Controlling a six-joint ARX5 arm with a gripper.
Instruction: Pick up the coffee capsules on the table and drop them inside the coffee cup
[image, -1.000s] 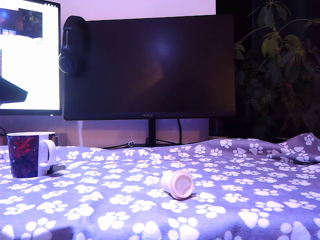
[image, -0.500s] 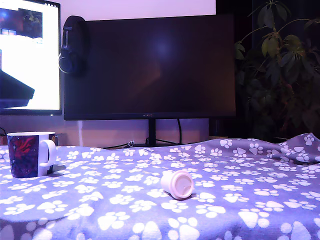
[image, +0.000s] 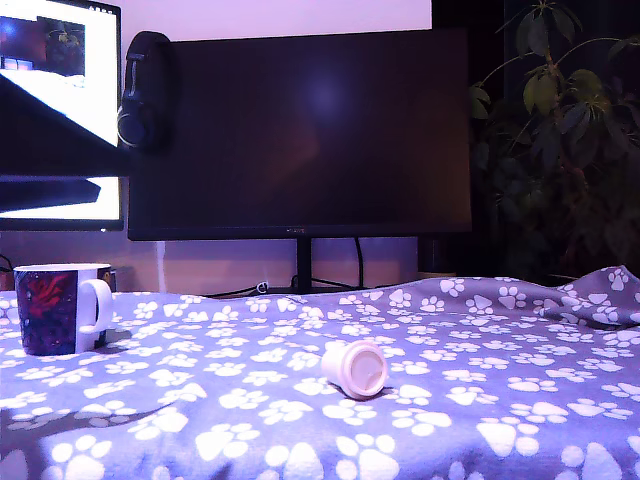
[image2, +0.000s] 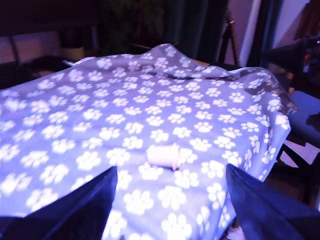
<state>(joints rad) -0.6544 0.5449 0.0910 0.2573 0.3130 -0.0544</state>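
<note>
Capsules — you have one in sight, a white capsule (image: 355, 369) (image2: 163, 156) lying on its side mid-table (image: 480, 420), bare cloth all round it. One cup (image: 60, 308) stands near the exterior view's left edge, well apart. Your gripper (image2: 170, 200) hangs well to the left of the capsule in the exterior view, with jaws spread wide, holding nothing.

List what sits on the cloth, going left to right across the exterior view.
Mug → white capsule lying on its side → bunched fold of cloth at the far right.
</note>
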